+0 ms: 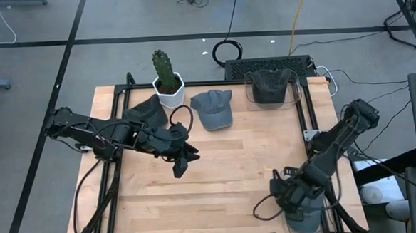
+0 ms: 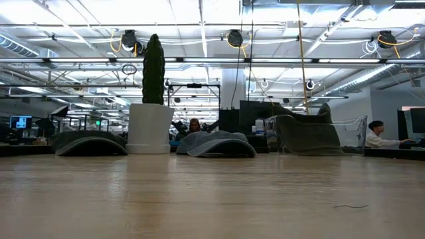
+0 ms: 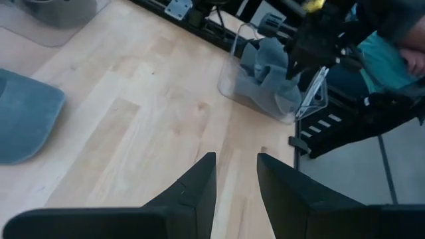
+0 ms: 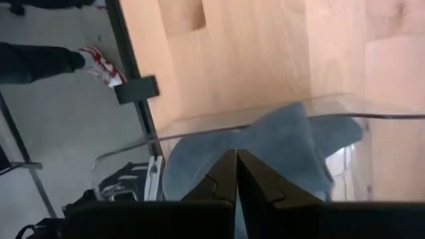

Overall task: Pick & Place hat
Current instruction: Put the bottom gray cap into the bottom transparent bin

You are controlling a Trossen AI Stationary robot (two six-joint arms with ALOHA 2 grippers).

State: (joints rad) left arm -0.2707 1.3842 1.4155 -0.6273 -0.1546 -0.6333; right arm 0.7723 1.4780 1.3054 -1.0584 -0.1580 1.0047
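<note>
A grey-blue cap (image 1: pixel 213 109) (image 2: pixel 216 143) lies flat on the table's far middle, with a dark hat (image 1: pixel 148 109) (image 2: pixel 89 142) to its left. My left gripper (image 1: pixel 180 163) (image 3: pixel 236 166) hovers open over bare wood near the table's middle. My right gripper (image 1: pixel 292 195) (image 4: pixel 236 154) is shut on nothing above a grey hat (image 4: pixel 292 143) (image 3: pixel 265 70) inside a clear bin (image 1: pixel 308 222) (image 4: pixel 199 129) at the near right corner. Neither gripper shows in the low view. My right gripper holds nothing between its two shut fingers, coming from above and pointing down into the clear bin. The cloth spreads out to both sides of the fingertips and the hat sits within the bin's walls.
A cactus in a white pot (image 1: pixel 168 81) (image 2: pixel 150 126) stands at the far edge between the two hats. A second clear bin (image 1: pixel 271 88) (image 2: pixel 312 133) with a dark hat in it sits at the far right. Bare wood (image 1: pixel 232 172) spans the middle. People sit in the room behind.
</note>
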